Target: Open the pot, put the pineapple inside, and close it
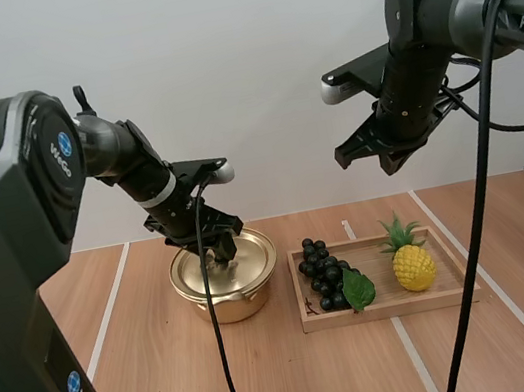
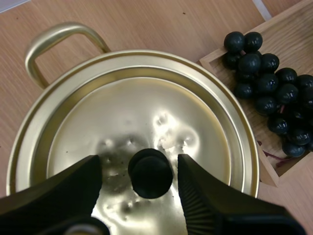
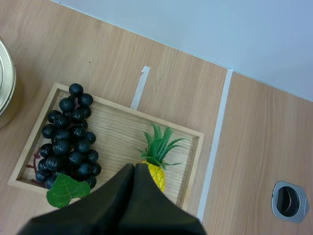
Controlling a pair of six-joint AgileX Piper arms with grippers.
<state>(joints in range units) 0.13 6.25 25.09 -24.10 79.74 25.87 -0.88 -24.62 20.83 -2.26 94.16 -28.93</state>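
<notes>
Pineapple [image 1: 413, 266] lies at the three o'clock end of the wooden tray [image 1: 389, 311] in the high view; the pot [image 1: 223, 309], lid [image 1: 254, 250] on, sits at its nine. My left gripper [image 1: 220, 254] reaches down to the lid, and my right gripper [image 1: 382, 156] hangs high above the tray. Left wrist: fingers [image 2: 210, 200] apart, flanking the knob [image 2: 150, 173]. Right wrist: fingers [image 3: 134, 200] together above the pineapple [image 3: 157, 169].

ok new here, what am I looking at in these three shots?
Two robot arms work over a wooden table. One shot is taken from above and behind the arms; the other two come from cameras riding on each wrist. On the table are a gold pot with its lid on, and a wooden tray holding black grapes and a pineapple. The left tool is open, straddling the lid's black knob. The right tool is shut and empty, hovering above the tray.
</notes>
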